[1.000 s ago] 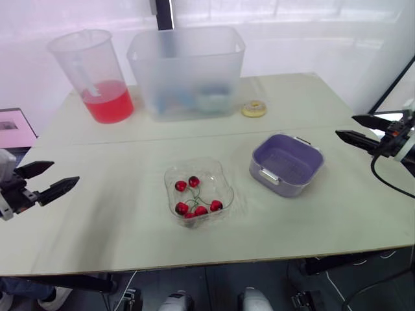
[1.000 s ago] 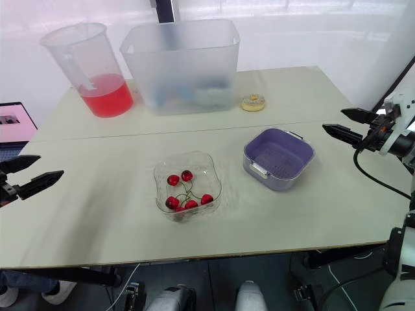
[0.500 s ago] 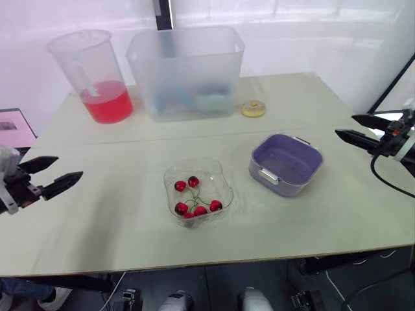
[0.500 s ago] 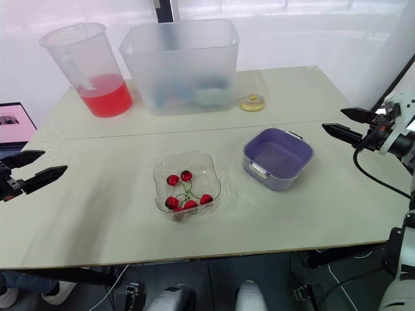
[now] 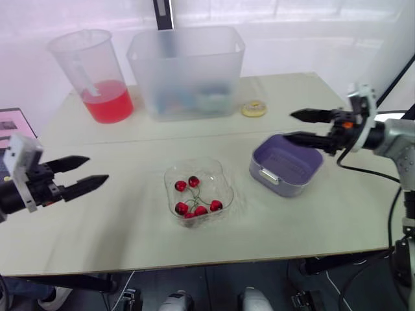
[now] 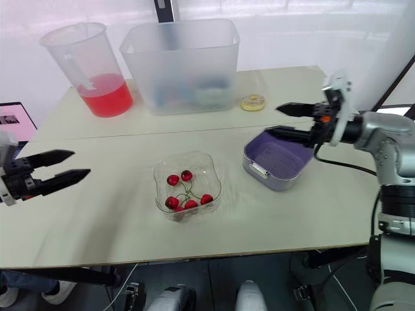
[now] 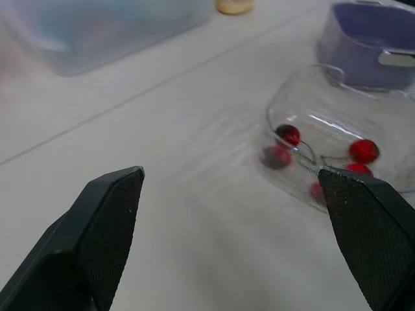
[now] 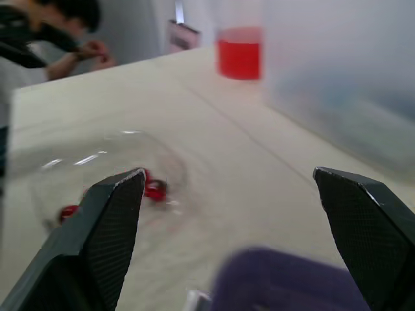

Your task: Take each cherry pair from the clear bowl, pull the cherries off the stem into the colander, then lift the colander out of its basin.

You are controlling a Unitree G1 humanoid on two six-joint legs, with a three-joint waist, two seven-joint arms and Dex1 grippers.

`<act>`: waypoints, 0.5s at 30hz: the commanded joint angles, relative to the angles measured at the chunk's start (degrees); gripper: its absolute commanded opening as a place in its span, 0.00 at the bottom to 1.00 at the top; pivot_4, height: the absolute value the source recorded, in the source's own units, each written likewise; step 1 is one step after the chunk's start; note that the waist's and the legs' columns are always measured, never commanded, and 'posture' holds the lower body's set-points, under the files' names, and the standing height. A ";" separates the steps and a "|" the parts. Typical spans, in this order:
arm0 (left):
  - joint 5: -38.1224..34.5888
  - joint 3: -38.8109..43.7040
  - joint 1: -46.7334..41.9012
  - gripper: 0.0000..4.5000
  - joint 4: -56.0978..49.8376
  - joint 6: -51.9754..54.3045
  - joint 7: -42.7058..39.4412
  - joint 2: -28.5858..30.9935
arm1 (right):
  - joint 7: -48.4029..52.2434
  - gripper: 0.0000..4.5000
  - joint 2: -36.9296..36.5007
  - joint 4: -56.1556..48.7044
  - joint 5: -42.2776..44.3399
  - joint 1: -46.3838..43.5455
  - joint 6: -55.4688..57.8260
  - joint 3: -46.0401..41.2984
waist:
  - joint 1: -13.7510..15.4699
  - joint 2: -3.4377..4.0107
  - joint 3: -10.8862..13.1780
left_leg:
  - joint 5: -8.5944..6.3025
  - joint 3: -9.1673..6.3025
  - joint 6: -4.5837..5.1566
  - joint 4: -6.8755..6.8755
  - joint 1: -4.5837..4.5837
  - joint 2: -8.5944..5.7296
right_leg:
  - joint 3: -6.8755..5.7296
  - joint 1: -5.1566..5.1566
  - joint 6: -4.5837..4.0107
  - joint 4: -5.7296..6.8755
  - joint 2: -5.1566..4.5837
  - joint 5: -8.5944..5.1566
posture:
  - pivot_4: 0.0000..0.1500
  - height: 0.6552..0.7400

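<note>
- The bowl [image 5: 198,192] is sitting mid-desk [image 5: 130,227] between the two arms, so either arm is getting a fair reach at it. It is holding all the cherries [image 5: 194,182] I can see, so no pair looks pulled yet.
- The colander [image 5: 287,162] is resting in its basin [image 5: 285,186] just right of the bowl, apart from it, which is keeping the carry from bowl to colander short.
- The left end effector [image 5: 97,168] is hanging over the desk, well left of the bowl. Its fingers are spread, empty and aiming right at the bowl.
- The right end effector [image 5: 289,126] is hovering above the colander's far-left edge. It is spread wide, gripping nothing, and pointing left.
- The colander's long axis is running from near-left to far-right, with a handle at each end.
- The stems are curving roughly near-to-far between the cherries, but I cannot tell which cherries are pairing up.
</note>
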 commanded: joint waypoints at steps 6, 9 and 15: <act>4.77 -3.55 3.10 1.00 -7.24 -8.72 2.65 -4.75 | -5.09 1.00 5.04 -14.62 1.24 -11.05 13.37 14.71 | -0.11 -0.03 0.01 | 0.00 0.02 0.00 0.01 0.00 -0.01 | 0.00 -0.01 0.00 -0.01 0.01 0.00 | 1.00 1.00; 2.69 -3.83 4.01 1.00 -9.23 -8.26 3.20 -6.50 | -3.44 1.00 8.77 -12.10 -2.82 -18.20 15.03 24.07 | -0.32 -0.04 0.00 | 0.00 0.03 0.00 0.00 0.00 0.02 | 0.02 -0.05 0.00 -0.01 0.04 0.00 | 1.00 1.00; 2.13 -4.58 5.88 1.00 -12.05 -7.84 5.30 -8.29 | 2.53 0.86 11.85 -7.93 -11.67 -25.92 12.48 39.53 | 0.09 -0.24 -0.04 | 0.00 -0.10 0.00 0.03 -0.07 -0.06 | -0.02 -0.05 0.00 0.00 -0.03 0.00 | 1.00 1.00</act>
